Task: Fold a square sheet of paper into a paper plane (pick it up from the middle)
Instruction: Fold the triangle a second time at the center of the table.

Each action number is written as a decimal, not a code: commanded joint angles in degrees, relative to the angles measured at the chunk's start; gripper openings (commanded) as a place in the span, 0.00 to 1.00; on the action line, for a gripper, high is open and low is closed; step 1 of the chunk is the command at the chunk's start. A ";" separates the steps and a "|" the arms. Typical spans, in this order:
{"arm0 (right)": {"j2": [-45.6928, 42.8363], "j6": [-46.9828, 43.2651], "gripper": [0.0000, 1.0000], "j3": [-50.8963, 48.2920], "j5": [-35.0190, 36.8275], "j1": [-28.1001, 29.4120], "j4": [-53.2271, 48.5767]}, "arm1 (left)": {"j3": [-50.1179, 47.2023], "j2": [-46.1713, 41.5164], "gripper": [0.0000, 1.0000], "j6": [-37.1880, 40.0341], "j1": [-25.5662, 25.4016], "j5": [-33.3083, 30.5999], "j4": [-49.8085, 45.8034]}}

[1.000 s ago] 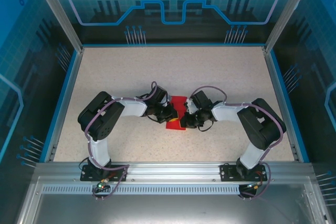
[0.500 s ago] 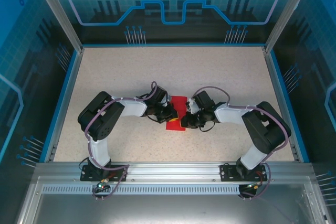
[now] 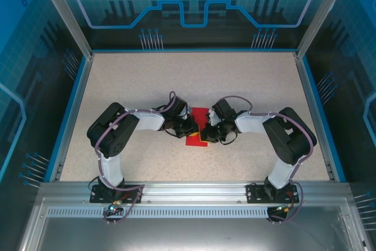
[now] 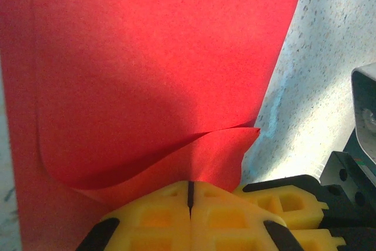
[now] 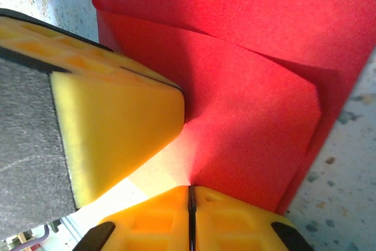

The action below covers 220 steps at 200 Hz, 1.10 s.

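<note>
The left gripper is coming at the square sheet of paper from its left edge. Its yellow ribbed jaws are pressed together and appear to be pinching a raised flap of the upper layer, which is curling up off the layer beneath. From above, the sheet is lying at the middle of the worktop, between the two arms. It is already folded into a narrow strip, and its long axis is running away from the arm bases.

The right gripper is meeting the same stretch from the opposite edge. Its jaws are likewise closed tight, pressing on the folded paper, and a yellow pad of the other arm is sitting just beside them. Each arm is facing the paper straight ahead of its jaws and neither looks nearer, so the coming move probably depends on the two working across the strip's short width together.

The paper is thin, matte and bright red, creasing sharply and bowing softly where it is lifted. The worktop is hard, pale and speckled.
</note>
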 commanded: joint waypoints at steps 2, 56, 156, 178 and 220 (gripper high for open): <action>0.62 0.08 0.10 -2.16 1.34 -0.37 -4.80 | -0.87 1.53 0.00 1.63 -0.49 -1.82 -3.64; -3.20 0.03 0.11 -1.96 -0.93 -0.48 -5.37 | -0.96 1.40 0.00 1.68 -0.50 -1.92 -3.87; -4.35 1.52 0.07 -6.24 -0.94 -0.91 -2.87 | -0.70 1.66 0.00 1.65 -0.51 -1.84 -3.97; -6.02 1.40 0.08 -6.96 -0.47 -1.22 -3.35 | -0.56 1.66 0.00 1.70 -0.52 -1.80 -3.88; 1.40 1.58 0.05 -9.57 0.07 -1.64 -0.65 | -0.26 1.76 0.00 1.88 -0.52 -1.62 -4.17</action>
